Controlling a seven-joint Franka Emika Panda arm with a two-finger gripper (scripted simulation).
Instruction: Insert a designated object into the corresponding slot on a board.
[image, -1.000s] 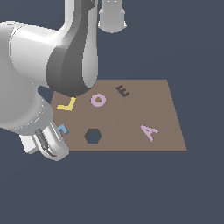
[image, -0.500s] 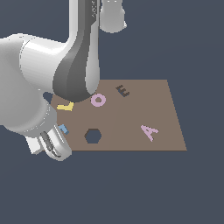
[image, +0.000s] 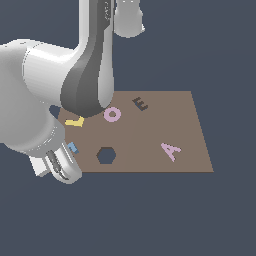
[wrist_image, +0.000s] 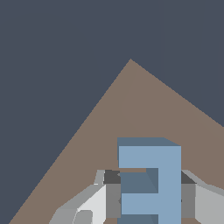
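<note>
Over at the exterior view's left edge of the board (image: 150, 135), the big white arm is hunched low, its bulk blotting out that near corner. My read: this is the pick-up, or the very start of the lift, and the thing to get right is a straight, level rise so the flat piece doesn't twist in the grip. Then it's a long carry across the brown surface to the slot (image: 140, 104), that little dark E-shaped recess sitting near the far edge, just beside the pink O (image: 112, 114). The piece would need its prongs lined up with the recess before going down, and it should steer clear of the hexagonal hole (image: 105, 155) on the way; that one's bigger and wrong.

Now the gripper (wrist_image: 146, 192): from the wrist view the light-blue E block (wrist_image: 151, 181) fills the gap between the two fingers (wrist_image: 111, 192), which sit tight against its sides, so I'd call it pinched on the letter. Whether the block is lifted or resting on the board, I can't tell. From the outside only a sliver of blue shows by the hand, close to the yellow L (image: 76, 121).
</note>
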